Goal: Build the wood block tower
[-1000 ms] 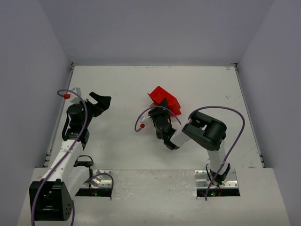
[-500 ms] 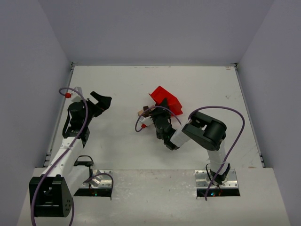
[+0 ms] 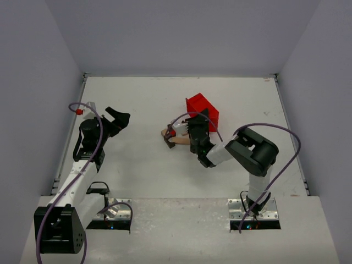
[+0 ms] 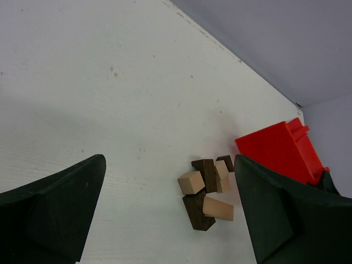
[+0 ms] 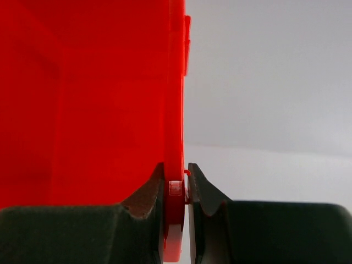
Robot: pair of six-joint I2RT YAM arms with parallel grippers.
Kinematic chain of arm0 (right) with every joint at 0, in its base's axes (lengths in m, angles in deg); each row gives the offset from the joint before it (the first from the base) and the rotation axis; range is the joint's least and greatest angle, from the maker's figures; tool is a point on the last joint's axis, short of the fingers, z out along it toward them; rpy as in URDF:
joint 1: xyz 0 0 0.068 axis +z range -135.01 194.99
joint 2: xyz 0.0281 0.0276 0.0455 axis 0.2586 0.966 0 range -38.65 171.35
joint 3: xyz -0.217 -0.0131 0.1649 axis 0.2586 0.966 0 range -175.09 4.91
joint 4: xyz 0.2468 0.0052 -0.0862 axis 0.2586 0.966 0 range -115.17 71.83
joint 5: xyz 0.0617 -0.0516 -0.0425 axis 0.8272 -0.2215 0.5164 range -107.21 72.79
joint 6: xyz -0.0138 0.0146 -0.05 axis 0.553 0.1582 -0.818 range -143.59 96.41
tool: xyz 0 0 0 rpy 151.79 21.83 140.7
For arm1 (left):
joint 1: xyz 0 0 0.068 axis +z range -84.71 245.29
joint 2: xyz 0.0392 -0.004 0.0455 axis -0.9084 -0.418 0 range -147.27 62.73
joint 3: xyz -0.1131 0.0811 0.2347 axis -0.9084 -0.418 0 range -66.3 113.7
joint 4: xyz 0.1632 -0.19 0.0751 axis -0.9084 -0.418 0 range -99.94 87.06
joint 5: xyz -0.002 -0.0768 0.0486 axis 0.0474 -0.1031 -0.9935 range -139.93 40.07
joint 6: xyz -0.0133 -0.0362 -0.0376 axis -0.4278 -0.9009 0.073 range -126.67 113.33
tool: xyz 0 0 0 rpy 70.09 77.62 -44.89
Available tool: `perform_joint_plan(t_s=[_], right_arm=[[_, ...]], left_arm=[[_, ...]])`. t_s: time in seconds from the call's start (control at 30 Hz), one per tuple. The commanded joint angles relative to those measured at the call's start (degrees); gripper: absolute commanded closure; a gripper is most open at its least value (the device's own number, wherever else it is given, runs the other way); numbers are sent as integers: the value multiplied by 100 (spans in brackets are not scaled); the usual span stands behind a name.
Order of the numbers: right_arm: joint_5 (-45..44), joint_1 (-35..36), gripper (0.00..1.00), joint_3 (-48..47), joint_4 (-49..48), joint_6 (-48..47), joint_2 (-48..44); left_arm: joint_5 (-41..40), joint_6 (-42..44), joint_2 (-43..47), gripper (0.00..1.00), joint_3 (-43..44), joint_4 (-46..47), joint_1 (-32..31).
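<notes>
Several small wooden blocks [image 4: 208, 190], some pale tan and some dark brown, lie in a loose heap on the white table; they also show in the top view [image 3: 169, 137]. No stacked tower is in view. My right gripper [image 3: 199, 122] is shut on the rim of the red plastic bin [image 3: 202, 109], which fills the right wrist view [image 5: 88, 99], just right of the heap. My left gripper [image 3: 117, 117] is open and empty at the left of the table, well apart from the blocks.
Grey walls enclose the white table [image 3: 143, 99] on three sides. A cable with a red tip [image 3: 171, 132] loops off the right arm beside the blocks. The right arm's elbow [image 3: 256, 154] sits at the near right.
My right gripper has moved the red bin further right, turning it a little, still tipped. The wooden blocks now lie exposed on the table. The left arm has barely moved.
</notes>
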Motion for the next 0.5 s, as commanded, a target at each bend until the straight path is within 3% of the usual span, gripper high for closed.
perform_joint_plan(t_s=[0.0,0.1,0.13,0.17,0.3,0.47], right_arm=[[203,-632,100,-136,708,3136,-1370],[1290,-1190,100,-351,3243,5161,-2140],[1849,-1416,100,-462,3986,6380,-2563],[2748,-1808,100,-593,4764,6900,-2743],[3657,-2854,100,-1051,5924,8777,-3077],[4348,-3951,100,-1980,7082,9898,-2609]], left_arm=[[-151,17,129,0,289,73,36],[-182,18,174,0,288,62,28],[-179,25,183,0,281,61,36],[-211,16,191,0,281,54,36],[-351,-62,128,0,317,-62,35],[-368,-62,59,0,377,-122,36]])
